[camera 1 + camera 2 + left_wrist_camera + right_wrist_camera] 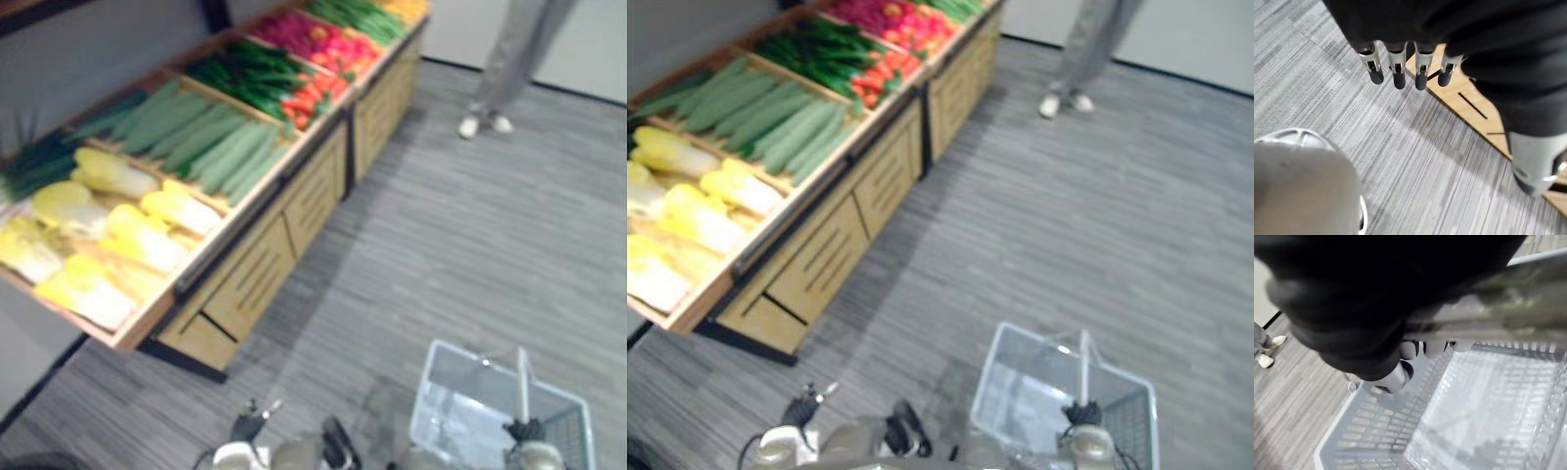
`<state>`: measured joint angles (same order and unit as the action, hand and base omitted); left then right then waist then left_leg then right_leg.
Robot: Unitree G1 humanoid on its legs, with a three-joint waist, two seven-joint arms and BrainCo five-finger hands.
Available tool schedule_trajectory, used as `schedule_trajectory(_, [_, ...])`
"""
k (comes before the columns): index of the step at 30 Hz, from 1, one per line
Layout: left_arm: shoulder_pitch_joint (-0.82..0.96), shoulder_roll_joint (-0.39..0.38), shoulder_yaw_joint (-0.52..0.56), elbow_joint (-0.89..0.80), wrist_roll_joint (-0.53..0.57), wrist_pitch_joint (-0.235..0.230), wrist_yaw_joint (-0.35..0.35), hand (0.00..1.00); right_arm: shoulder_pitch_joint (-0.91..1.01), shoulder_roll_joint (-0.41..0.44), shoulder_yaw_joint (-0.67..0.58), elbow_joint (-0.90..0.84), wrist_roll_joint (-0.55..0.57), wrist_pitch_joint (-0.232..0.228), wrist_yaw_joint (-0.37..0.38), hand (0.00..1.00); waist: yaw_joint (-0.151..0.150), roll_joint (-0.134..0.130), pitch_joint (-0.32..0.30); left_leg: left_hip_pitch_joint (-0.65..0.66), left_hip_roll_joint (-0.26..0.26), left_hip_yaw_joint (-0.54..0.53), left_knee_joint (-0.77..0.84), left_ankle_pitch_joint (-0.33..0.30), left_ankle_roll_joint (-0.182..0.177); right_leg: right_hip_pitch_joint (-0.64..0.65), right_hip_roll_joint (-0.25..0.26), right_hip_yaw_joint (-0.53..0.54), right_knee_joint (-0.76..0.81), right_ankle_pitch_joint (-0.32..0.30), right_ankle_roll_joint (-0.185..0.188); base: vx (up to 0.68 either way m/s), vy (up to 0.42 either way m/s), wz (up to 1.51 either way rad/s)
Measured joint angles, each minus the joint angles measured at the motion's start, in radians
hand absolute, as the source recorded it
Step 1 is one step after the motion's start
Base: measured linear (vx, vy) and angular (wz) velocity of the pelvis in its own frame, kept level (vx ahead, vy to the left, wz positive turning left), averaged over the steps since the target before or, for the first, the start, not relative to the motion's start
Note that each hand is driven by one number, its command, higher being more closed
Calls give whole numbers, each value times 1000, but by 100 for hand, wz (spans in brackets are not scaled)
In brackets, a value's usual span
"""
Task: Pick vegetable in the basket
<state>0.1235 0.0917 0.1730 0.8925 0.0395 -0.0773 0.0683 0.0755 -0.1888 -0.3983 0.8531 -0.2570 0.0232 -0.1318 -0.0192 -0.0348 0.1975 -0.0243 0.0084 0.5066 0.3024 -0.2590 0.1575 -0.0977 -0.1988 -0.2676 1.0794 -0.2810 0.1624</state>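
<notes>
Pale basket (pixel 991 370), handle (pixel 1083 364) in the right hand (pixel 1082 415); vegetable stand (pixel 823 257) at left.

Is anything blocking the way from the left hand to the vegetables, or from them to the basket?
Nothing visible. The left hand hangs open above bare floor near the wooden front of the stand; the vegetables lie uncovered on top of it. The basket, held by the right hand, is open-topped and empty.

Even, fairly bright indoor light falls on the grey floor (pixel 470 245), probably from overhead; the produce stand (pixel 255 274) throws a soft dark shadow along its foot. The pale cabbages (pixel 137 240) look washed out; the basket (pixel 1376 431) carries a milky sheen.
</notes>
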Motion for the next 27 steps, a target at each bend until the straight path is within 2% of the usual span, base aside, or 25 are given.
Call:
schedule_trajectory(1, [3,5,3,-1,0,0,5,0,3,-8,-18,9,0,-17,-2,100,-7,11,1,68,3,-88,-37,5,-20,-38,-12,29,-91,-19,-33,567,-201,145])
schedule_trajectory(2, [-1,10,3,-2,-1,-1,5,0,3,-13,-28,21,-1,-26,1,100,-7,13,0,84,10,-123,-50,13,-33,-52,-7,52,-157,-25,-44,634,-299,196])
schedule_trajectory(3, [-15,18,16,-9,-2,-2,5,0,8,-19,-41,47,-1,-37,10,100,-7,26,-4,95,25,-214,-64,25,-53,-77,18,120,-327,-26,-45,381,-257,182])
schedule_trajectory(4, [-31,22,36,-17,-8,-5,6,0,8,-20,-64,74,-1,-45,12,100,-8,25,-6,98,40,-279,-77,31,-75,-89,40,210,-475,-17,-38,511,-462,233])
schedule_trajectory(5, [-56,35,54,-20,-28,-10,6,0,9,-19,-85,97,0,-51,12,100,-8,21,-8,91,53,-365,-91,27,-125,-89,59,336,-662,10,-16,368,-426,199])
schedule_trajectory(6, [-67,44,65,-21,-32,-11,6,0,11,-15,-98,107,0,-51,16,100,-8,10,-14,73,53,-406,-88,21,-147,-86,55,399,-751,33,-9,402,-556,217])
schedule_trajectory(7, [-79,72,79,-27,-36,-12,6,0,20,-2,-114,117,-1,-51,26,100,2,-25,-26,46,48,-470,-61,0,-188,-88,34,482,-841,74,17,328,-558,193])
schedule_trajectory(8, [-79,79,113,-34,-36,-12,6,0,20,0,-118,136,0,-50,40,100,18,-42,-27,35,63,-505,-6,-28,-232,-81,38,466,-789,187,68,342,-561,201])
schedule_trajectory(9, [-80,62,118,-45,-37,-10,6,0,20,-1,-130,134,0,-44,51,100,24,-18,-24,5,108,-480,49,-22,-236,-70,47,391,-748,151,33,269,-443,165])
schedule_trajectory(10, [-78,55,115,-60,-37,-10,2,0,22,-1,-151,131,2,-41,52,100,19,1,-27,-29,131,-450,89,-9,-238,-55,45,335,-740,134,18,198,-360,205])
schedule_trajectory(11, [-91,41,119,-77,-37,-11,2,0,33,0,-174,124,14,-31,53,100,-6,26,-25,-78,197,-334,147,20,-234,-10,34,218,-754,120,-4,241,-520,245])
schedule_trajectory(12, [-103,32,135,-85,-39,-12,4,0,46,6,-183,108,31,-19,53,100,-16,43,-23,-97,283,-112,165,47,-233,52,35,120,-791,116,-12,188,-432,240])
schedule_trajectory(13, [-109,29,140,-91,-40,-11,4,0,55,10,-183,99,32,-15,53,100,-15,43,-24,-89,311,3,158,60,-235,76,34,84,-809,115,-15,185,-418,202])
schedule_trajectory(14, [-120,25,135,-100,-40,-12,5,0,63,17,-186,99,40,-12,51,100,-9,41,-25,-62,325,165,123,87,-234,109,31,30,-838,110,-23,91,-197,143])
schedule_trajectory(15, [-121,24,127,-97,-40,-12,6,0,53,10,-189,101,40,-12,52,100,-6,44,-25,-48,297,221,63,144,-203,110,28,-8,-841,105,-32,109,-204,111])
schedule_trajectory(16, [-121,25,126,-89,-40,-11,6,0,44,10,-190,102,39,-13,52,100,-7,45,-25,-40,282,231,23,145,-195,107,29,-14,-836,103,-34,58,-50,59])
schedule_trajectory(17, [-124,25,126,-81,-40,-9,9,0,31,12,-192,107,39,-15,53,100,-6,46,-28,-32,254,218,-30,156,-193,103,26,-24,-830,100,-39,69,-23,32])
schedule_trajectory(19, [-123,22,124,-81,-52,-8,13,0,28,39,-206,109,39,-15,53,100,-8,26,-29,0,204,211,-112,190,-195,110,10,-31,-821,96,-42,44,7,30])
schedule_trajectory(20, [-130,22,117,-81,-75,-8,15,0,28,62,-237,109,39,-16,53,100,-15,13,-32,29,164,193,-181,218,-194,119,-11,-48,-799,85,-51,19,63,41])
schedule_trajectory(21, [-135,22,114,-81,-79,-9,16,0,30,73,-255,113,39,-16,53,100,-22,9,-34,40,145,180,-213,230,-190,120,-22,-59,-780,82,-51,10,78,75])
schedule_trajectory(22, [-152,24,107,-82,-107,-8,22,0,34,81,-278,121,44,-15,50,100,-45,5,-34,68,115,140,-295,234,-197,88,-51,-52,-662,79,-48,-7,58,66])
schedule_trajectory(24, [-176,53,106,-84,-117,-8,46,0,37,94,-302,129,83,-8,48,100,-62,0,-34,83,107,92,-324,244,-210,12,-59,33,-491,108,-32,-1,26,68])
schedule_trajectory(25, [-195,87,107,-95,-129,-9,67,0,52,109,-301,137,106,-6,48,100,-64,0,-35,86,117,80,-324,245,-211,-5,-48,87,-471,90,-44,43,-21,57])
schedule_trajectory(27, [-227,128,111,-112,-155,-10,96,0,66,120,-298,139,110,-8,46,100,-62,-21,-43,83,119,65,-323,252,-215,-5,-57,85,-556,82,-60,91,-136,35])
